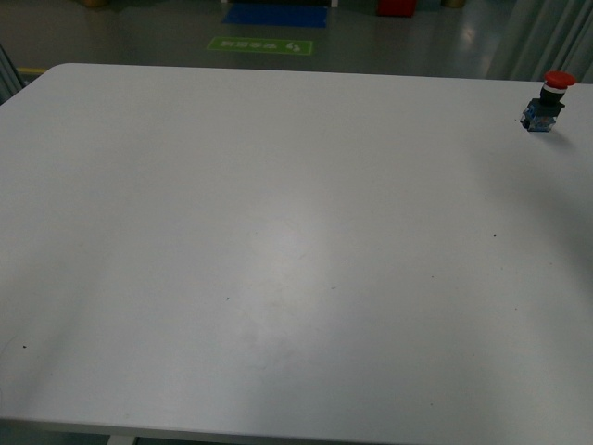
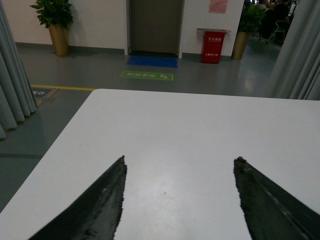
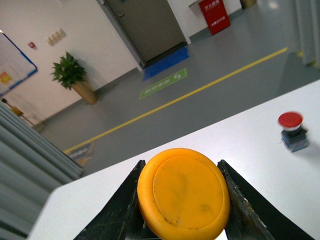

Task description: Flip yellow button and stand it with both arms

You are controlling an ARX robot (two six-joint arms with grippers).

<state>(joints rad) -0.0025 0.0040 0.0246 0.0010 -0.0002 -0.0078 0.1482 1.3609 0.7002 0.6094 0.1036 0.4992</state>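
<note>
Table (image 1: 278,232) white; grey floor (image 1: 139,37), door (image 2: 154,25) beyond; right tool (image 3: 179,167) grips yellow button (image 3: 182,197).

The worktop (image 1: 278,232) is smooth and matt; the yellow button (image 3: 183,193) has a scuffed plastic cap; the left hand (image 2: 179,166) has rough fingers (image 2: 102,205).

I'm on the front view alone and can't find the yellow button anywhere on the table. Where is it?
Observer: The right gripper is shut on the yellow button, with the cap facing its wrist camera.
Operator: Is the left gripper helping?
Observer: No. The left gripper is open, with only bare table between its fingers.
Operator: Is the red button close by?
Observer: In the right wrist view the red button stands apart from the gripper.
</note>
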